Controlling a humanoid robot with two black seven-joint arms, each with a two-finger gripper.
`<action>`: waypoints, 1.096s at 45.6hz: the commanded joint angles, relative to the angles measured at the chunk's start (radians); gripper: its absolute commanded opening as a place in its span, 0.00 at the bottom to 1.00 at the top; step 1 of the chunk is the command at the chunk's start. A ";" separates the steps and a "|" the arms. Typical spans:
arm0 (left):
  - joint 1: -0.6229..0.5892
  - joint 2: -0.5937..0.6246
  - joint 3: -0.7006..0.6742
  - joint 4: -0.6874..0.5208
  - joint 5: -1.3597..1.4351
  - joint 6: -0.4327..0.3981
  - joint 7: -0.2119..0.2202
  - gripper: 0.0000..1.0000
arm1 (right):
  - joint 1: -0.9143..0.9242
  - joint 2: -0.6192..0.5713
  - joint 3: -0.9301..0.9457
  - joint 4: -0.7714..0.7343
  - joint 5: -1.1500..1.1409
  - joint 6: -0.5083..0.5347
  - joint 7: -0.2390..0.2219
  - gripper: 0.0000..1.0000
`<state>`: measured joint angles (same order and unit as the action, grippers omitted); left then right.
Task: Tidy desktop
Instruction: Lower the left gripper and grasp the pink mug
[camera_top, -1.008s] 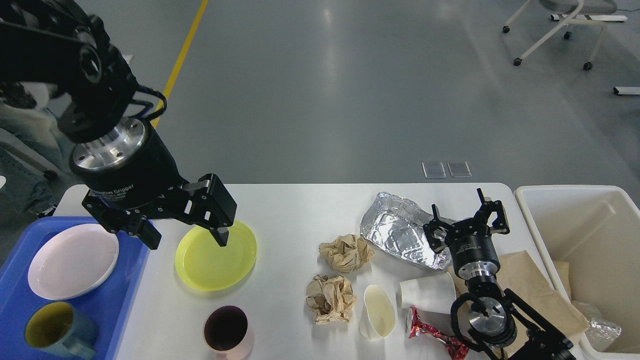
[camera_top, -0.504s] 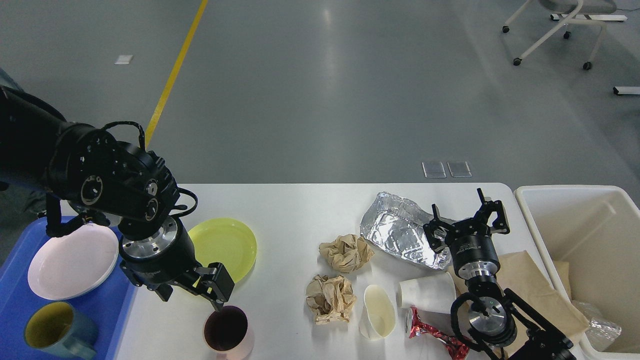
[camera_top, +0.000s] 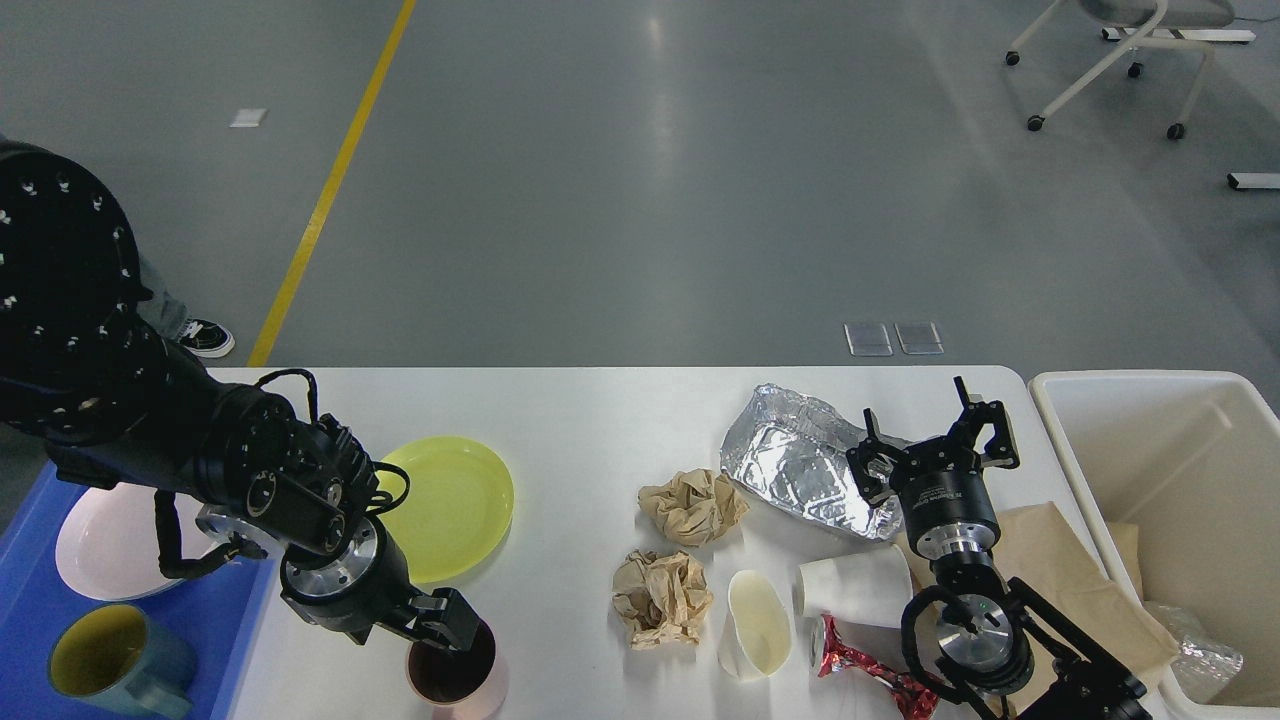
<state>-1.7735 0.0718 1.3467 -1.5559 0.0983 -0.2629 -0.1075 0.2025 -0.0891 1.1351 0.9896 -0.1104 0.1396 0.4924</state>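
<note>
My left tool is coming down to the pink cup's rim — fingers still open, none inside yet. Right tool, spread wide, is well apart.

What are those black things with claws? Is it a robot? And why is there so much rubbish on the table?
Yes, it is a robot, and the picture is taken from its head, looking down at its own two arms. Each black arm ends in a two-finger claw called a gripper. The left gripper is right at the rim of a pink cup; it is still open and has not grabbed it yet. The right gripper is open and holds nothing; it hovers by a crumpled foil tray.

On the white desktop lie a yellow plate, two balls of brown paper, two tipped-over white paper cups and a red wrapper. A blue tray on the left holds a white plate and a mug. A beige bin stands on the right. The robot's job is to tidy all this up.
</note>
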 joint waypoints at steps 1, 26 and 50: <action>0.037 -0.014 0.003 0.014 0.000 0.002 0.000 0.95 | 0.000 0.000 0.000 0.000 0.000 0.000 0.000 1.00; 0.163 -0.056 0.043 0.112 -0.037 0.053 -0.003 0.90 | 0.000 0.000 0.000 0.000 0.000 0.000 0.000 1.00; 0.163 -0.060 0.043 0.125 -0.052 0.053 0.034 0.36 | 0.000 0.000 0.000 0.000 0.000 0.000 0.000 1.00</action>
<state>-1.6090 0.0116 1.3912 -1.4327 0.0475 -0.2089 -0.1000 0.2025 -0.0889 1.1351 0.9894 -0.1104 0.1396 0.4922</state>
